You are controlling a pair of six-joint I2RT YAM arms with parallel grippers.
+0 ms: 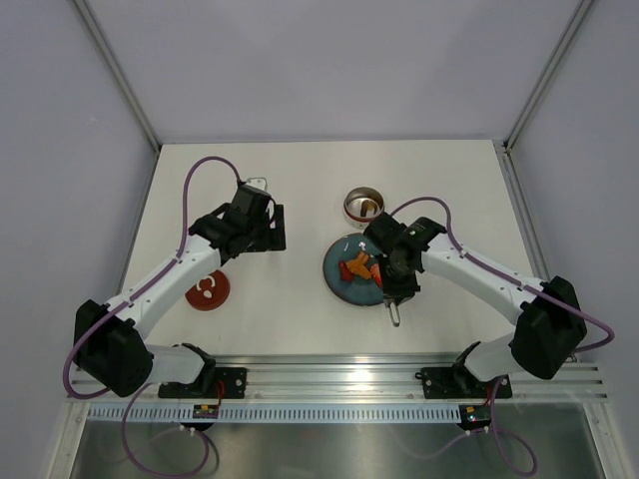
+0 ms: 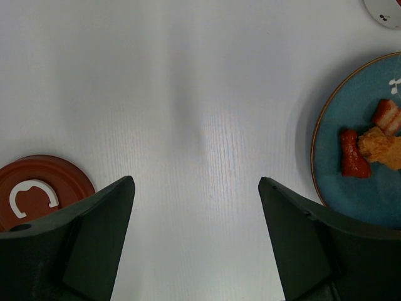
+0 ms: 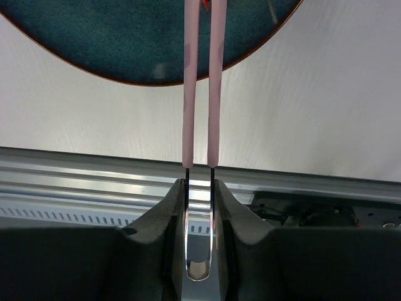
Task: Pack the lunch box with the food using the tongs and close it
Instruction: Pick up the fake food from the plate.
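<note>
- Your right end effector [image 1: 391,282] is clenched on the slim silvery metal tongs with pale pink sleeved arms [image 3: 200,94]. In the right wrist view the two arms are pinched nearly parallel between the fingers.
- The tongs' long axis runs from the hinge end, at the lower right of the plate in the top view, up and left over the wide teal round plate [image 1: 339,284]. Their tips are cut off at the top of the right wrist view, so you cannot tell whether they already grip a piece.
- The small orange and red food pieces [image 1: 359,267] lie on the plate, just left of the right end effector and straight ahead along the tongs.
- The small round shiny steel lunch box [image 1: 363,207] stands on the white surface [image 1: 300,180], just above the plate in the frame and near the right arm, so that arm looks better placed for the carry.
- Your left end effector [image 1: 270,228] is released, jaws wide, hovering upper left of the plate.
- The red round lid with the white curled mark [image 1: 208,290] lies at the lower left, nearer the left arm.
</note>
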